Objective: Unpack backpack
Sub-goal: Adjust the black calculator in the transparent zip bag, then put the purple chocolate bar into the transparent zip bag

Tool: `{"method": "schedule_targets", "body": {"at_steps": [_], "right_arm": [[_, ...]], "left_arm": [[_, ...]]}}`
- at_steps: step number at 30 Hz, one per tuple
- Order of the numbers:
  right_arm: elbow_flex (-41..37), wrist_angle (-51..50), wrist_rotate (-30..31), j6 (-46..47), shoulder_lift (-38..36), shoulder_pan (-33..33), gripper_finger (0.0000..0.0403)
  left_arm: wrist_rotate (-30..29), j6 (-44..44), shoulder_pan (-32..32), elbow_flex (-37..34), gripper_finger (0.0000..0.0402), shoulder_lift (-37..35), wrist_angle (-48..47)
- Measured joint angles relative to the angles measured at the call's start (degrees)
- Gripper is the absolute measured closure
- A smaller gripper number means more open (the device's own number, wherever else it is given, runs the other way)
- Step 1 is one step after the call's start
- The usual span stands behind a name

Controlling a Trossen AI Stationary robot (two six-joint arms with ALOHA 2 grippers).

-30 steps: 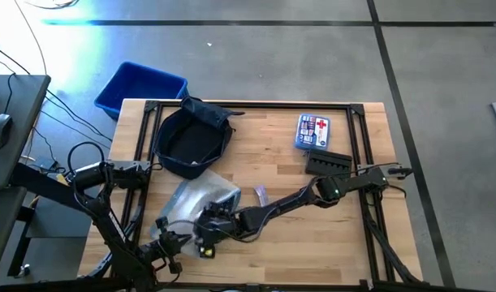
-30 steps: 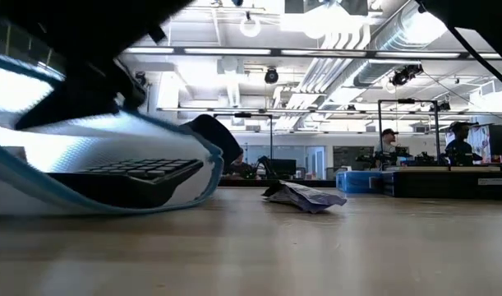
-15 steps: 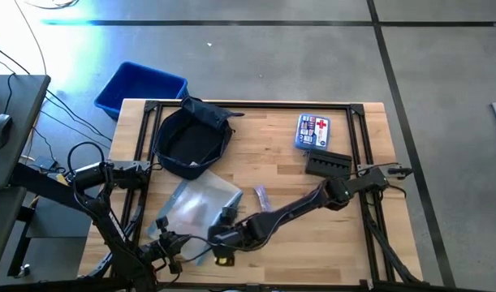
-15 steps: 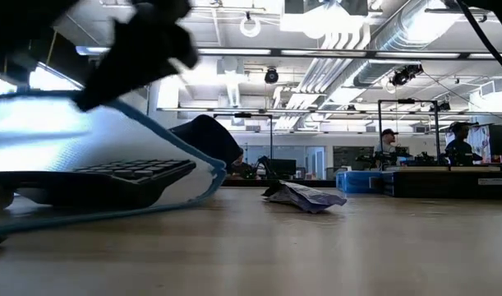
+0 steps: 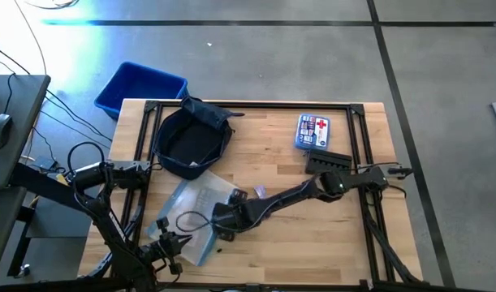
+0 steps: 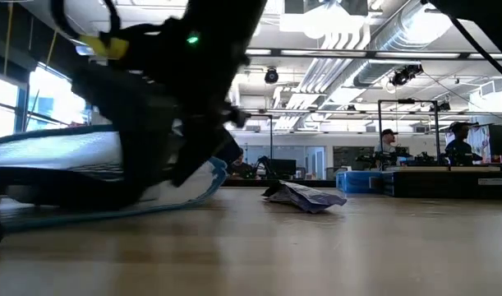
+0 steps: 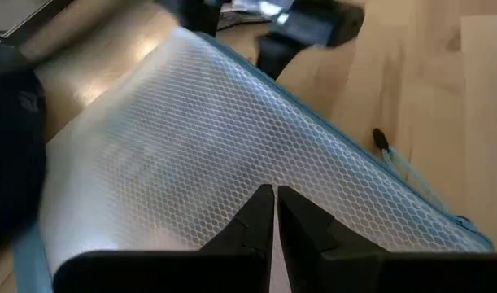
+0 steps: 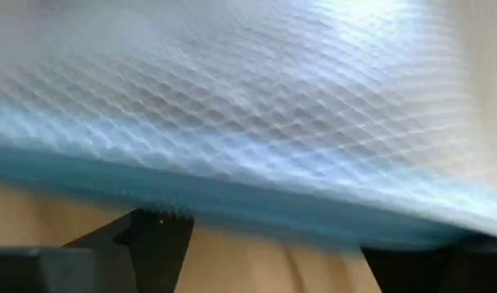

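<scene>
From above, the pale wooden worktop (image 5: 272,243) carries the small dark navy fabric backpack (image 5: 191,139) near its far left corner, lying open with its dark lining showing. Just off that corner sits a bright blue rigid plastic bin (image 5: 140,86) on the floor. Toward the far right lies a blue first-aid box (image 5: 312,130) with a red cross on white; its print is too small to read. Next to it rests a flat black keyboard-like slab (image 5: 328,163). A clear mesh-patterned zip pouch with blue edging (image 5: 197,211) lies at the near left. The right gripper (image 5: 217,217) reaches across onto the pouch, well apart from the backpack. The left gripper (image 5: 173,242) sits at the pouch's near edge.

At table height, the pouch (image 6: 70,160) fills the left, the right arm dark and blurred before it. A small crumpled wrapper (image 6: 304,196) lies farther back on the wood. People stand at benches in the room behind.

From the left wrist, the fingers (image 7: 260,213) are pressed together above the pouch's mesh face (image 7: 191,155).

From the right wrist, the fingers (image 8: 160,236) stand apart, the pouch's blue edge (image 8: 256,203) between them, not gripped.
</scene>
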Motion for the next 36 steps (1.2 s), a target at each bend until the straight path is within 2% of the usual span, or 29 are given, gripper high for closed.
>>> {"method": "schedule_targets", "body": {"at_steps": [6, 9, 12, 16, 20, 24, 29, 33, 36], "right_arm": [[-7.3, 23.2, -0.9, 0.3, 0.0, -1.3, 0.0144], [-9.3, 26.4, -0.9, 1.3, 0.1, -1.5, 0.0150], [-9.3, 25.1, -3.2, 1.0, -0.1, -1.5, 0.0151], [-9.4, 18.9, -8.9, -1.3, -2.5, -0.9, 0.0151], [-9.4, 7.6, -11.7, 1.8, -7.2, 1.6, 0.0151], [-9.3, -6.2, -6.4, 8.8, -10.6, 5.1, 0.0151], [-9.9, -26.8, -0.2, 21.7, -11.3, 7.0, 0.0156], [-14.8, -28.3, 0.3, 25.3, -11.3, 5.2, 0.0167], [-18.5, -23.2, 0.2, 25.3, -11.4, 3.3, 0.0178]], "left_arm": [[-0.4, 1.5, 0.0, 0.0, 0.0402, 0.0, 1.4], [-0.4, 1.6, 0.0, 0.0, 0.0402, 0.0, 1.5], [-0.4, 1.6, 0.0, 0.0, 0.0402, 0.0, 1.4], [-0.4, 1.6, 0.0, 0.0, 0.0402, 0.0, 1.5], [-0.3, 1.6, 0.0, 0.0, 0.0402, 0.0, 1.6], [-0.1, 1.6, 0.0, 0.0, 0.0402, 0.0, 2.2], [-0.1, 1.6, 0.0, 0.0, 0.0402, 0.0, 3.9], [0.1, 2.4, -0.1, 0.0, 0.0402, 0.0, 4.7], [-0.1, 3.6, -0.1, 0.0, 0.0402, 0.0, 5.3]]}}
